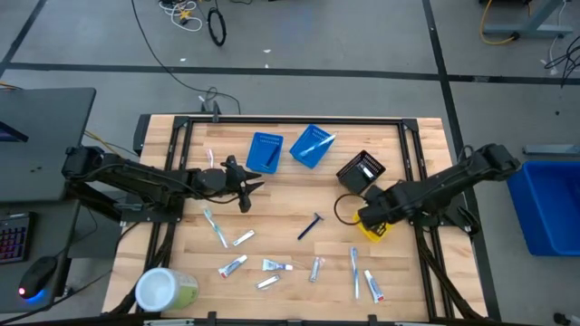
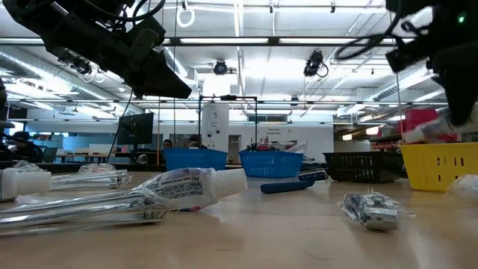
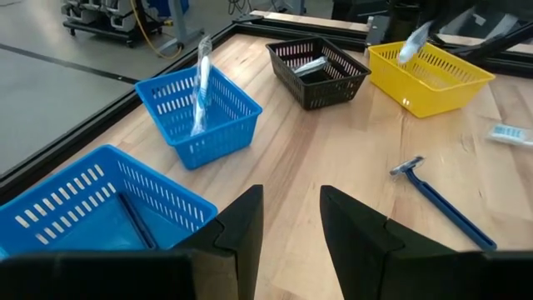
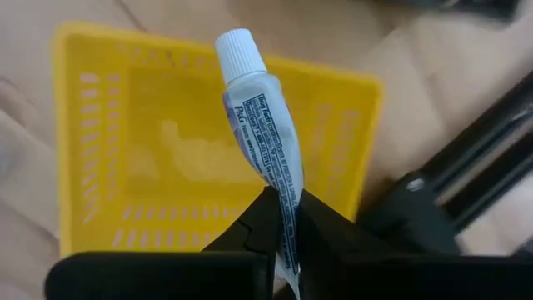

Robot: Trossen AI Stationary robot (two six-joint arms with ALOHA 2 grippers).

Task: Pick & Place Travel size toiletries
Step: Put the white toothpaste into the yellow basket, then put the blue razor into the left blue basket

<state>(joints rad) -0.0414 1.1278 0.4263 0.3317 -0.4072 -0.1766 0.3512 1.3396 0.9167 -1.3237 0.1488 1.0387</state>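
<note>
Over the yellow bin [image 4: 208, 150] the right gripper [image 4: 281, 218] pinches a small white tube [image 4: 262, 117] by its tail, ready to drop — left gripper [image 3: 291, 221] hovers parted beside the blue bins [image 3: 200, 112], and roughly ten toiletries [image 1: 272, 265] remain scattered nearby, so I'd guess barely started.

You see two dark, matte, jointed arms; the left gripper [image 3: 290, 218] ends in broad, angular black fingers, while a black cable loops beside the right arm's [image 1: 435, 192] wrist.
</note>
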